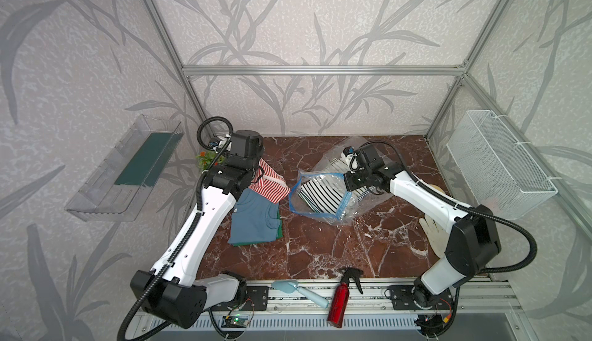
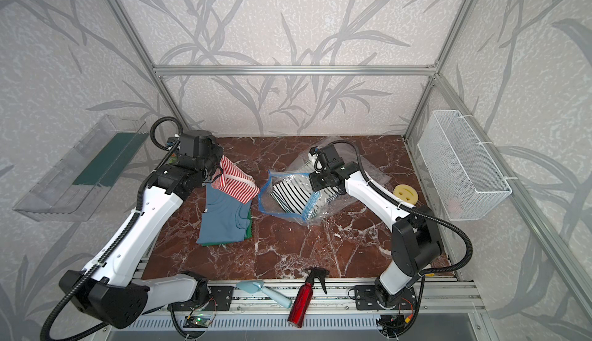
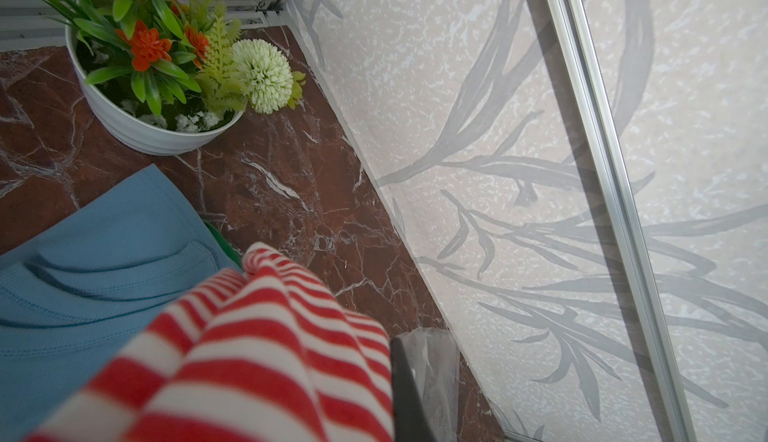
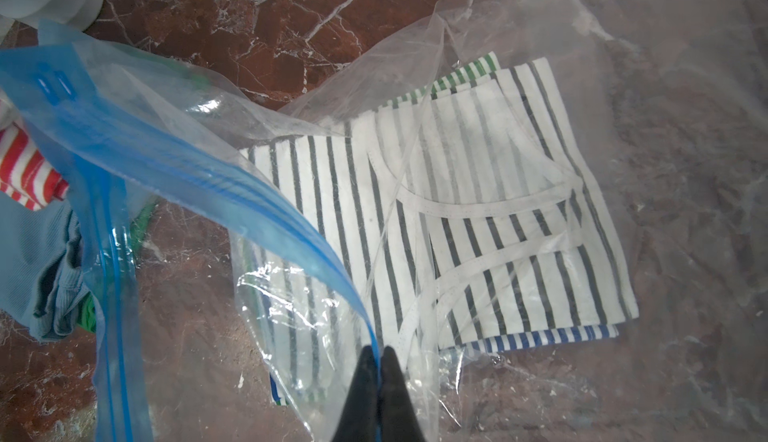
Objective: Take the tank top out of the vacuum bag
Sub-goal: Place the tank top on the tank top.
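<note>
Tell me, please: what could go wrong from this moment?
1. The right pincer pinches only the blue zip strip of the vacuum bag; it may slip, and the mouth could fall shut over the black-striped tank top.
2. The red-striped tank top hangs bunched from the left pincer above the folded blue tank top; released so, it may land crumpled.

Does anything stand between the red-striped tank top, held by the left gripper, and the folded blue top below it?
Nothing visible does. The red-striped tank top hangs from the shut left gripper, outside the vacuum bag, over the blue top. The right gripper pinches the bag's zip strip.
</note>
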You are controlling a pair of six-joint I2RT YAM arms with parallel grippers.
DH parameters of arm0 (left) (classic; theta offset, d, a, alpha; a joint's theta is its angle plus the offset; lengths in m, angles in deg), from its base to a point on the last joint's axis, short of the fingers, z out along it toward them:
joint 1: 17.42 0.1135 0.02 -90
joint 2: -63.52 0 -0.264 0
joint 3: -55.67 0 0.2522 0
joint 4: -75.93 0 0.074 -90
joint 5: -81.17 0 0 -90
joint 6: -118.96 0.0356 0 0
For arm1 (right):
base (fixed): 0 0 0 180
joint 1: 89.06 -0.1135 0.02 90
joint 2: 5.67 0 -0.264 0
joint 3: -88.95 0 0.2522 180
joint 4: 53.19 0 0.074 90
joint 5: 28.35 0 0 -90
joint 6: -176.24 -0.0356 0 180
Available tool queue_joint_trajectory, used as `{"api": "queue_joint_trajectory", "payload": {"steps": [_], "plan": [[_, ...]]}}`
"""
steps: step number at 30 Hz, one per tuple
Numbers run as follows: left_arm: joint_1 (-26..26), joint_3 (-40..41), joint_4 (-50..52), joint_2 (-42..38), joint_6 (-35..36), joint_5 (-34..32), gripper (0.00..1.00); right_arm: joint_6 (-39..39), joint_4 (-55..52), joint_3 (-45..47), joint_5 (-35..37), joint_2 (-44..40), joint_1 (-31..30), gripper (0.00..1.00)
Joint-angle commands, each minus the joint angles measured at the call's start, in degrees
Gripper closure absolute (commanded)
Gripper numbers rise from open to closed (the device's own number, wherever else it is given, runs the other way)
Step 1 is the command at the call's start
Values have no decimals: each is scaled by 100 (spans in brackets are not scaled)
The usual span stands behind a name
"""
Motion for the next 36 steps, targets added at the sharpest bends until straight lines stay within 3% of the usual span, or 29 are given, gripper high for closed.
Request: {"api": "queue_joint_trajectory", "payload": {"steps": [1,8,16,23,33,36], "plan": [[109,-106,-324,196,107,-176,100,84,-244,-133,172,-141,76,100],[248,-582,-577,896,93,54,100,98,-289,-133,173,-237,118,100],[265,-1153,-414,1548,111,-395,100,76,-256,-72,50,-308,122,100],[300,-1409,-393,1912,46,-346,100,76,-204,-29,-18,-309,121,100],[298,-1745,123,2064,-115,-493,100,78,-179,-10,-65,-276,120,100],[300,-1287,428,1758,-382,-710,100,39,-117,41,-112,-258,119,100]]}}
